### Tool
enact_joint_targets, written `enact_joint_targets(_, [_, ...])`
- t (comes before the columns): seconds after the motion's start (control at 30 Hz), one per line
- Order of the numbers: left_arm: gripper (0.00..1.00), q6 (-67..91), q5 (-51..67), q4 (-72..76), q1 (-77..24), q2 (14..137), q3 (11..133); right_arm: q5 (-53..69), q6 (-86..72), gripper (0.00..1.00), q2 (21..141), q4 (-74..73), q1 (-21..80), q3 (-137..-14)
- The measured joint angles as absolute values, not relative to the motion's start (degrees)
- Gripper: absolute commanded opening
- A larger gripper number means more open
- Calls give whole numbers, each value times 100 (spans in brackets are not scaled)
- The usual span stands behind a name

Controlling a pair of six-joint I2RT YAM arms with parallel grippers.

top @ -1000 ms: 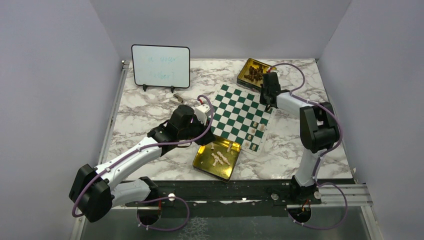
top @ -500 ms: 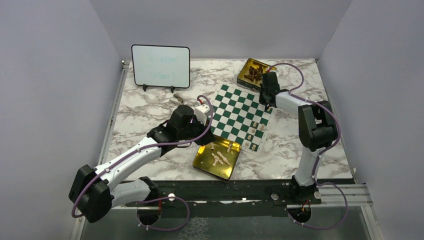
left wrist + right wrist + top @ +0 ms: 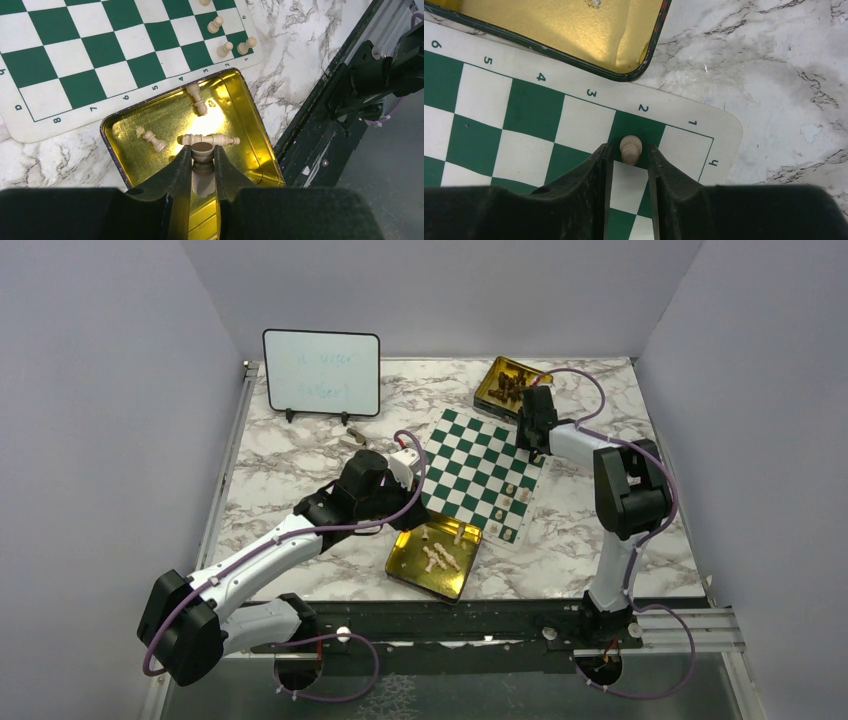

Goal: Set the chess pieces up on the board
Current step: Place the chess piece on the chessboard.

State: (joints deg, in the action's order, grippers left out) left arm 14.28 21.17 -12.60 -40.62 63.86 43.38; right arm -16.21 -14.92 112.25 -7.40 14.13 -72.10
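On the left wrist feed I read a row of digits printed along the pale margin of the board (image 3: 100, 45), running left to right along its lower edge: 8, 7, 6, 5, 4, 3, 2. On the margin at the upper right there is a small letter that looks to me like b, and the letters on the left margin are too skewed to make out. On the right wrist feed the margin carries 6, 5, 4, 3, 2, 1, then a single letter around the corner, probably h. The whiteboard (image 3: 322, 371) bears two lines of faint green handwriting that I cannot read
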Motion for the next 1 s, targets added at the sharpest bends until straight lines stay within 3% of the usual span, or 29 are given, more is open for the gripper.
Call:
enact_joint_targets(0.57, [15,1728,2064,-1232,-4062,6386,4283,-1710,-1492,48,11050,-1625,1413,-7808])
enact_joint_targets(0.77, [15,2261,1933,-1118,-4051,6383,4228,-1310,-1492,47,10141,-1780,1413,-7642])
enact_joint_targets(1.0, [15,3345,1887,-517,-3876,6267,3990,86,-1662,47,8683,-1151,1441,-6698])
